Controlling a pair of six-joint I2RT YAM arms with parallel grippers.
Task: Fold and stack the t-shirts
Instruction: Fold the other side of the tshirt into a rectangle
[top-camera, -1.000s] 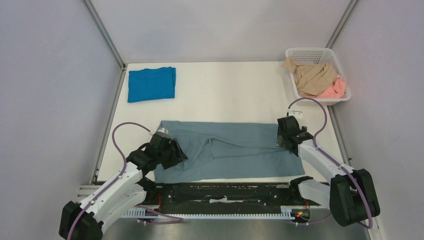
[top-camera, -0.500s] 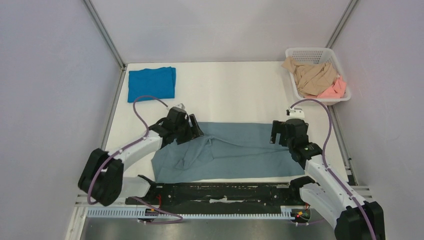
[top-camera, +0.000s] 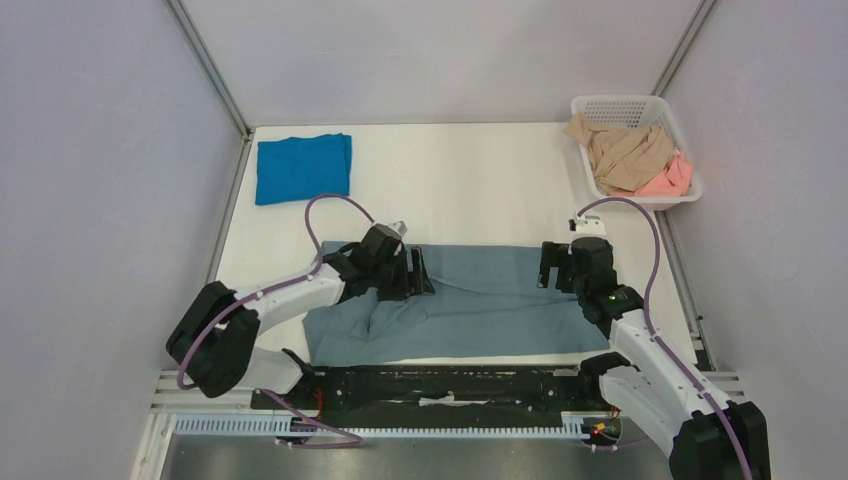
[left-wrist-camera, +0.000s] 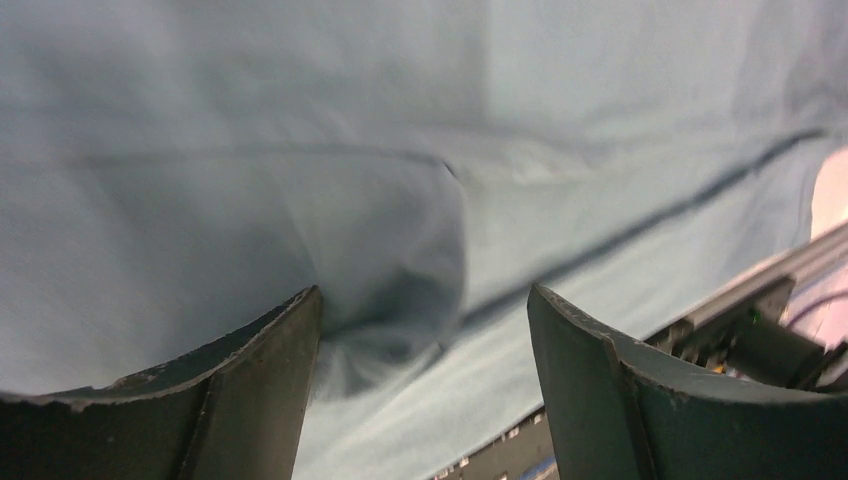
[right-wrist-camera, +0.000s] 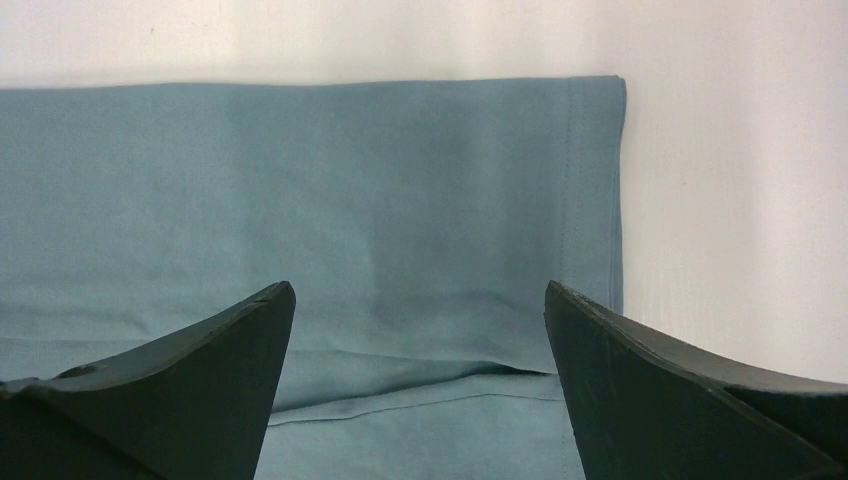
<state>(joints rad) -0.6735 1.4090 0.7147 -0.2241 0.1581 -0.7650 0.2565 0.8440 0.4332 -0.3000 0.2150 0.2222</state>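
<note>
A large dusty grey-blue t-shirt (top-camera: 480, 300) lies spread across the near half of the table, partly folded, with rumpled cloth at its left end. My left gripper (top-camera: 418, 272) is open just over its left part; the cloth (left-wrist-camera: 420, 200) fills that wrist view, with a dark pucker between the fingers. My right gripper (top-camera: 550, 268) is open above the shirt's right end; its wrist view shows the hemmed edge (right-wrist-camera: 590, 200) and a fold line. A bright blue t-shirt (top-camera: 303, 168) lies folded at the far left. Tan (top-camera: 625, 155) and pink (top-camera: 668, 180) shirts sit in a basket.
The white basket (top-camera: 625, 105) stands at the far right corner. Grey walls with metal posts close in the white table (top-camera: 470, 180) on three sides. A black rail (top-camera: 450, 385) runs along the near edge between the arm bases.
</note>
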